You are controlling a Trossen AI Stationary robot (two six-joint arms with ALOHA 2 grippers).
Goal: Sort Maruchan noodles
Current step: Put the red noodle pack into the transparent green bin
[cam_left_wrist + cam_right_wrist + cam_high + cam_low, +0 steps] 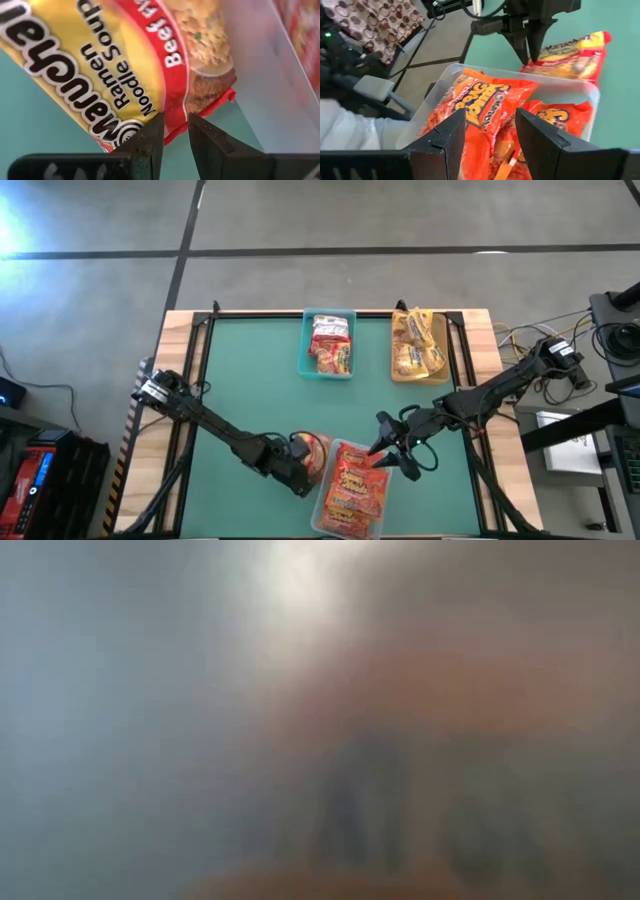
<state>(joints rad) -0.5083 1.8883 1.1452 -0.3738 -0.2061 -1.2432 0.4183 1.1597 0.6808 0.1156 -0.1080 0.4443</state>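
A yellow-and-red beef packet (125, 65) of Maruchan noodles is pinched by its crimped end seam in the left claw (175, 131), whose narrow-set fingers (150, 142) bite the red edge just ahead of them; it is judged light, crinkly and slippery, its brick inside brittle, so the flat seam is the safest hold. Immediately beyond that claw, the clear bin (322, 505) is seen, its wall just beside the packet. The left arm is stretched low across the green worktop (250, 380) toward it. Over the bin, the right claw (490, 132) is held half open and empty, pointed sideways over the orange packets (485, 100) heaped beneath it. Farthest off, a teal bin (328, 345) and a tan bin (418, 345) are filled with sorted packets.
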